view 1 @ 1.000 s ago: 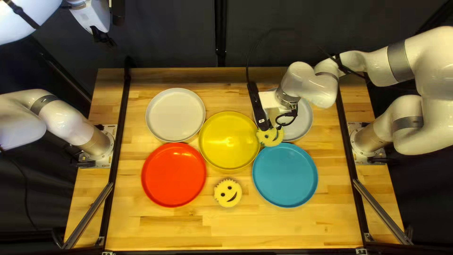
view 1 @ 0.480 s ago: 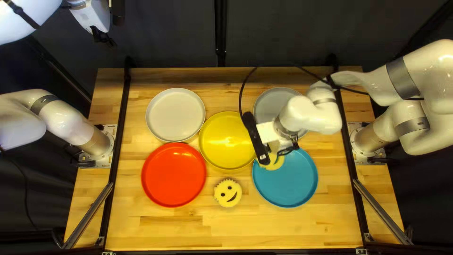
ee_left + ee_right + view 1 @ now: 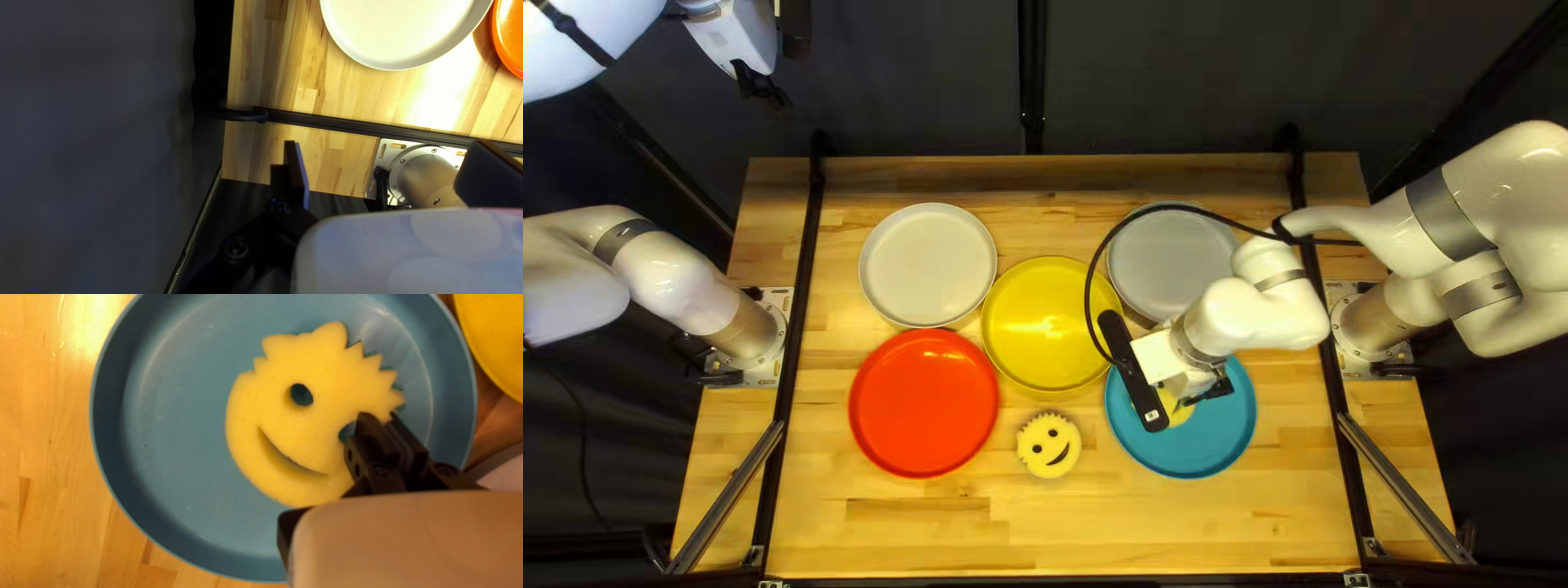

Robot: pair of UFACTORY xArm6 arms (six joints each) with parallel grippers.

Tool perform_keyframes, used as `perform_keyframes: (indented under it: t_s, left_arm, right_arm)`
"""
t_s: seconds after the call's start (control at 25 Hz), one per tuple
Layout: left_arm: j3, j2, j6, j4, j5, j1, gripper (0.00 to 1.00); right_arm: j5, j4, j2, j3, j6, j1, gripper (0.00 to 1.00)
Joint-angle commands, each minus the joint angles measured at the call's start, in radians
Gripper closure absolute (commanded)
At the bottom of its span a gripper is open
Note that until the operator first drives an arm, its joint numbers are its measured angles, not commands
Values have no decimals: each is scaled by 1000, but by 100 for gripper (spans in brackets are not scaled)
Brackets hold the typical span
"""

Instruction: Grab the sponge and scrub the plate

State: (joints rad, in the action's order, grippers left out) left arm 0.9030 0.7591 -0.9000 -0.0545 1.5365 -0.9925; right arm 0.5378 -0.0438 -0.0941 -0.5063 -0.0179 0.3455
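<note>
In the top left view my right gripper is over the blue plate, its fingers hidden, with part of a yellow sponge showing under it. From the right wrist, my right gripper is closed on the edge of that smiley sponge, which lies flat over the blue plate; whether they touch is unclear. A second smiley sponge rests on the table. My left gripper is raised beyond the table's far left corner; in its wrist view the left gripper stands wide open, holding nothing.
A yellow plate sits left of the blue one, a grey plate behind it. A white plate and a red plate are farther left. A black cable loops from my right arm above the yellow plate.
My right gripper has come from the grey plate's near side toward the table's near edge and slightly right, carrying the sponge over the blue plate. The left arm is unmoved.
</note>
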Motion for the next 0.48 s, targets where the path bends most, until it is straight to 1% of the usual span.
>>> perform_keyframes:
  t_s: [0.04,0.24,0.36,0.48]
  left_arm:
    - [0,0,0,0,0,0,0]
    - [0,0,0,0,0,0,0]
    - [0,0,0,0,0,0,0]
    - [0,0,0,0,0,0,0]
  right_arm:
    - [23,-2,-22,21,23,26,100]
    - [32,6,-30,39,42,53,100]
    - [36,7,-24,35,53,67,100]
    - [40,0,-12,19,45,58,100]
